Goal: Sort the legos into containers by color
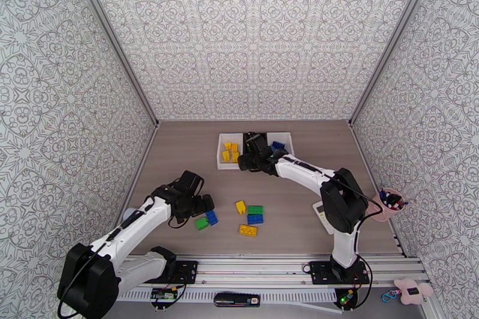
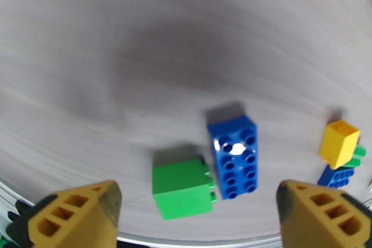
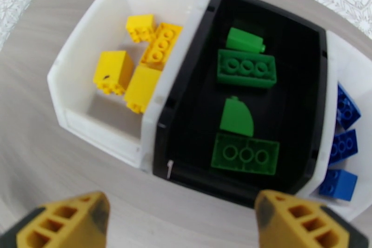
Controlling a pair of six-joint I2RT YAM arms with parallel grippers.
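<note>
On bench [image 1: 287,242] left side, we held left tool [image 2: 197,197] spread over small green plastic brick [image 2: 182,188]; next needed lowering, pinch. Right tool [image 3: 181,211] spread, empty.

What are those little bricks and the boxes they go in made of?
The blue brick looks like hard glossy plastic: a bright glint sits on its moulded studs. The black bin and the white bin beside it seem smooth moulded plastic too, with thin walls and a soft sheen, though the exact kind is hard to tell.
</note>
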